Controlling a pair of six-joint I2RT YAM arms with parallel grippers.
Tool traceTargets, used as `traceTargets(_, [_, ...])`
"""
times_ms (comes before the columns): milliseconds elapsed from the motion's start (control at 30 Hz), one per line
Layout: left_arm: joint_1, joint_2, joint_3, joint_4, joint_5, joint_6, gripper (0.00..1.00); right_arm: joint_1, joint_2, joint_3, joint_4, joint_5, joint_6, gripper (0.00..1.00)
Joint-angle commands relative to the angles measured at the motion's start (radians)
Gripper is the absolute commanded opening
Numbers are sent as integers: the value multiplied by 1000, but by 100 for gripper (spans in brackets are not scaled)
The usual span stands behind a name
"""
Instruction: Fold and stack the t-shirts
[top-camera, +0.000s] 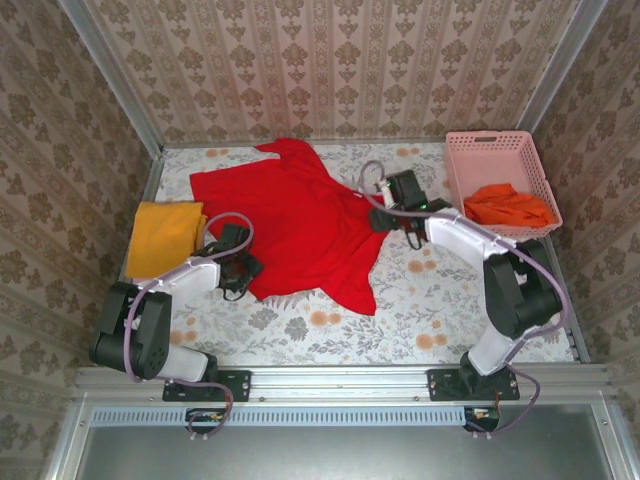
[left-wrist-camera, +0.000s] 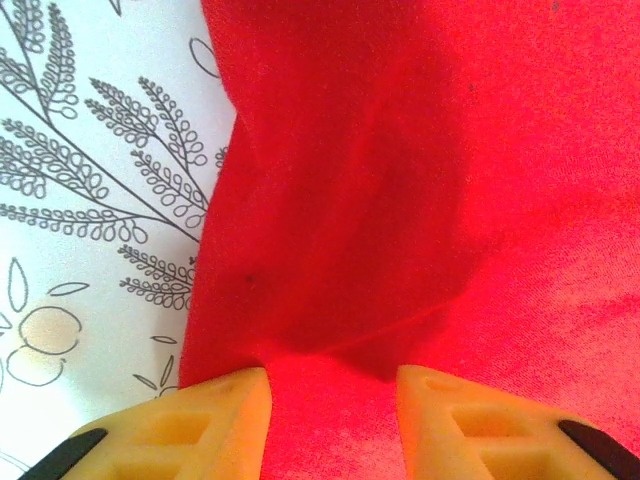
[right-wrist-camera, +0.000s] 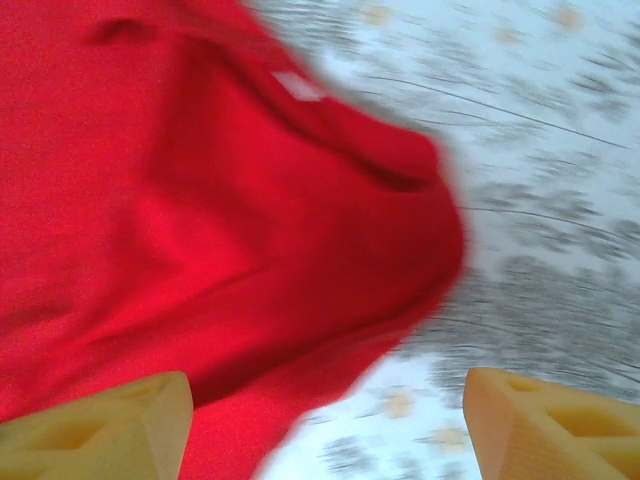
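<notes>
Red t-shirt cloth lies in the gap of my left end effector. The two yellow fingers stand partly apart with red fabric between them, and creases run up from the gap (whether they are clamped on a bunch of it or only resting on it, I cannot tell). Just left of that, the shirt's edge gives way to the leaf-and-flower print of the table.

My right end effector is spread wide, with red cloth and patterned table in view between the fingers. The red cloth runs behind the finger at the left of the wrist view (that picture is blurred). Further up the same cloth I can make out the neck opening and a small white label.

From above, the red shirt lies rumpled over the middle of the table, one sleeve pointing to the far edge and a corner trailing towards the near side. The left end effector sits at its near-left edge, the right one at its right edge by the collar. A mustard-yellow t-shirt lies folded at the left of the table, just beside the left arm's wrist (I cannot tell whether it touches the red one). An orange t-shirt is bunched in the pink basket at the far right corner.
</notes>
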Motion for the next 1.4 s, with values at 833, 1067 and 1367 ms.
traceTargets(833, [24,3,4,-102,-24,46,40,477,91,-184,23,111,175,0])
traceTargets(1067, [32,3,6,-108,-27,52,40,379,-223,-368,13,263,260,0])
traceTargets(1367, [37,5,21,-108,-19,65,40,36,-828,-694,-182,343,612,0])
